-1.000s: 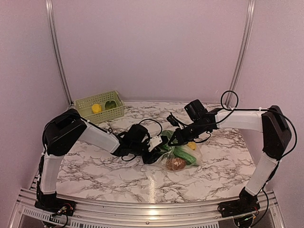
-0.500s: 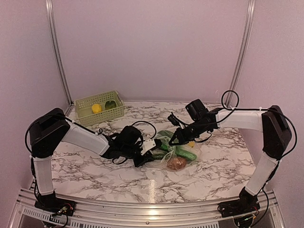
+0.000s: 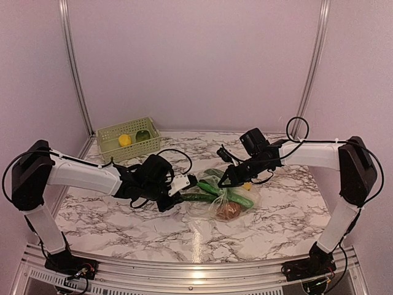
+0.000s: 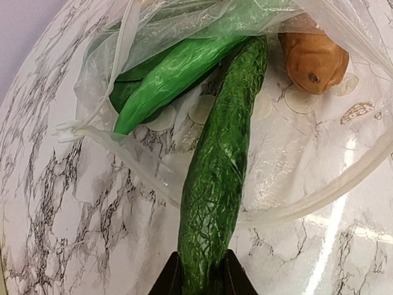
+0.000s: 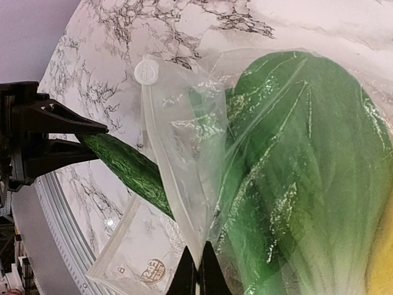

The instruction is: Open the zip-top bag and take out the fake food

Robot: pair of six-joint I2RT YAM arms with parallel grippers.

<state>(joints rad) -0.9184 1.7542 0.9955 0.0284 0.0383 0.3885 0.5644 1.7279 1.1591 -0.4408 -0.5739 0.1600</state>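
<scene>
My left tool point(image 4: 199, 281) was clamped on the near end of a dark green cucumber point(image 4: 218, 172), with one finger on each side of it. The cucumber lay along the marble desk point(image 4: 67, 233), its far part inside the open mouth of the clear bag point(image 4: 98, 74) and its near part outside. Beside it inside the bag were a brighter green pepper point(image 4: 178, 74) and, farther in, a brown potato point(image 4: 313, 55). My right tool point(image 5: 198, 273) was shut together on a fold of the bag's upper film near the mouth, and the thin plastic ran up from between its fingers. Under that film I could see a large leafy vegetable point(image 5: 307, 141), with a yellow piece point(image 5: 384, 270) at the very edge of the right wrist view. The bag sat near the middle of the desk, between my two tools, with its mouth turned toward the left one. Well apart from it, a light green basket point(image 3: 110, 144) stood in the far left corner, holding a yellow toy point(image 3: 124, 140) and a green toy point(image 3: 142, 135).
</scene>
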